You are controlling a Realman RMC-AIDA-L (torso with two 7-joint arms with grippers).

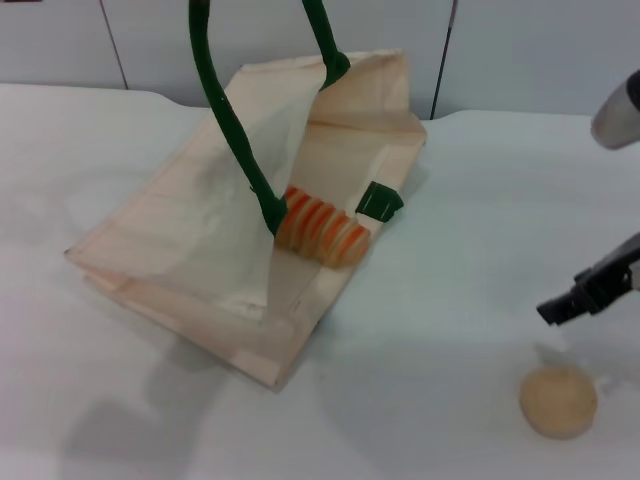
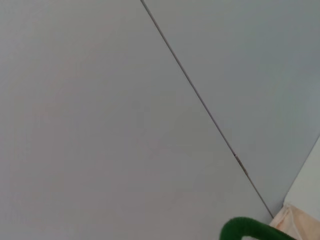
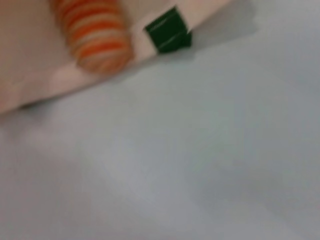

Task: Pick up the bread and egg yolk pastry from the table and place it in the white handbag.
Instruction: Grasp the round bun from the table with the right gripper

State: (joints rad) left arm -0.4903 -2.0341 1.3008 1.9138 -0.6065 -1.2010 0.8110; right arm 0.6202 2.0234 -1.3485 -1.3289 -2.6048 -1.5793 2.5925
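Inside the mouth of the white handbag (image 1: 200, 250) lies the bread (image 1: 322, 232), half of the task apparently done; the bag's green handle (image 1: 225, 110) is drawn up out of the head view, presumably by the left gripper, unseen, to keep the mouth open; the egg yolk pastry (image 1: 558, 400) sits on the table (image 1: 450, 300), well apart from the bag; the right gripper (image 1: 590, 290) hangs near above it, empty, fingers' spread impossible to tell.

white table (image 1: 470, 200), white handbag (image 1: 180, 250), egg yolk pastry (image 1: 558, 401)
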